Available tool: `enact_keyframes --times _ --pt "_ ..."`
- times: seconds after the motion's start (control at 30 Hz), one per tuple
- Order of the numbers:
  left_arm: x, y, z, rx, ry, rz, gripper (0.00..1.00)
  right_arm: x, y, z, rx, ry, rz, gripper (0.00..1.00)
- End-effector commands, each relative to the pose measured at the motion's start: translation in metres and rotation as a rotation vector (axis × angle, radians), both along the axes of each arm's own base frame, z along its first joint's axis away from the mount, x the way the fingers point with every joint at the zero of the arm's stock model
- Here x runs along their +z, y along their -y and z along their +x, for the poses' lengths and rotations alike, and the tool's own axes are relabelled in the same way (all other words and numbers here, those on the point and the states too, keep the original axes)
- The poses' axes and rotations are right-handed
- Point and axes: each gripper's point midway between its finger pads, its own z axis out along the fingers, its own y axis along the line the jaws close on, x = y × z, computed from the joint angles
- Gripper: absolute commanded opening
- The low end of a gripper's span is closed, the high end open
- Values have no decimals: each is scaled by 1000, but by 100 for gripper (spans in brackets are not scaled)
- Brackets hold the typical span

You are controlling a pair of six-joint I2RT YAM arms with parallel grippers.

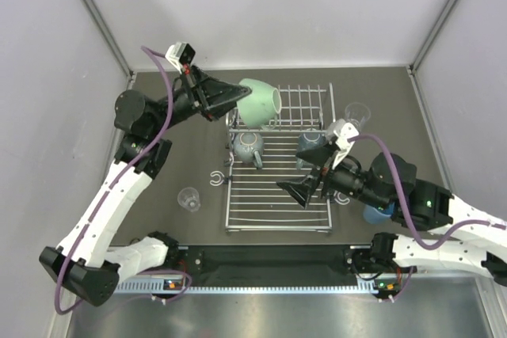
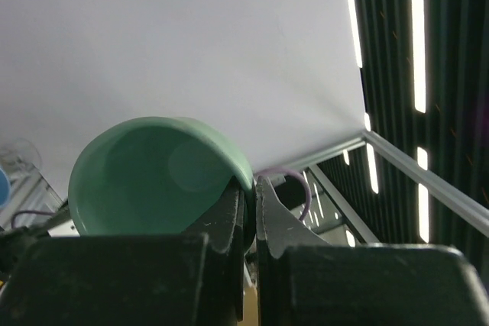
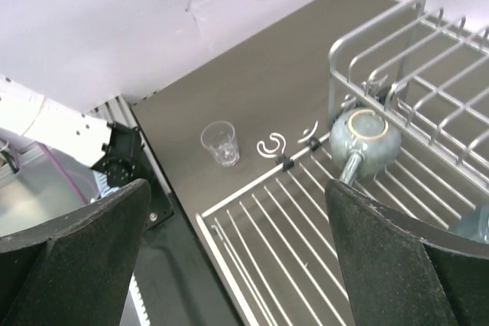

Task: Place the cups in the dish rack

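My left gripper [image 1: 236,100] is shut on the rim of a mint-green mug [image 1: 259,103], held tilted in the air over the far left part of the dish rack [image 1: 277,205]. In the left wrist view its fingertips [image 2: 238,192] pinch the mug wall [image 2: 153,181]. Two grey-blue mugs [image 1: 247,146] [image 1: 312,146] sit in the rack. My right gripper [image 1: 302,190] hangs open over the rack's near panel with nothing between its jaws [image 3: 237,188]. One clear tumbler [image 1: 188,199] stands left of the rack. Another [image 1: 356,114] stands at its far right.
A light-blue tumbler [image 1: 375,214] shows partly under my right arm, right of the rack. Small white C-shaped clips [image 1: 217,177] lie on the dark mat beside the rack's left edge. Grey walls close in the table on three sides.
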Motion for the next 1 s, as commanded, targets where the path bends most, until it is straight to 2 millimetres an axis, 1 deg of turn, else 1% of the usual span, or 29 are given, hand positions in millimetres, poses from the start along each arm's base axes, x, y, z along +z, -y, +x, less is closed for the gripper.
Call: enact_keyframes --times 0.0,0.03,0.13,0.2,0.27,0.4,0.47,0.53,0.6,0.83,0.93,0.97 --pt "30 -5 -46 -66 131 -90 0 43 -13 2 24 95 77 96" --pt "25 -3 -48 -75 123 -88 0 48 -13 4 13 101 83 96" --pt "17 2 -56 -103 113 -82 0 50 -19 6 11 99 78 94" --pt "9 6 -56 -115 94 -71 0 53 -21 6 14 93 85 90" --pt "6 7 -57 -114 90 -72 0 57 -21 4 25 92 100 86" --pt "-5 14 -58 -131 68 -63 0 68 -16 0 36 103 141 79" --pt "-6 16 -59 -133 65 -63 0 70 -14 -2 37 109 150 77" --pt "-8 20 -60 -142 56 -64 0 73 -12 -2 35 114 156 72" --pt "-9 24 -63 -155 53 -64 0 73 -12 -2 37 118 156 67" --pt "-12 36 -67 -183 43 -61 0 74 -14 0 30 120 159 55" --pt "-14 40 -68 -192 39 -57 0 74 -13 0 27 121 160 47" --pt "-16 41 -67 -190 34 -53 0 74 -12 0 25 123 163 41"
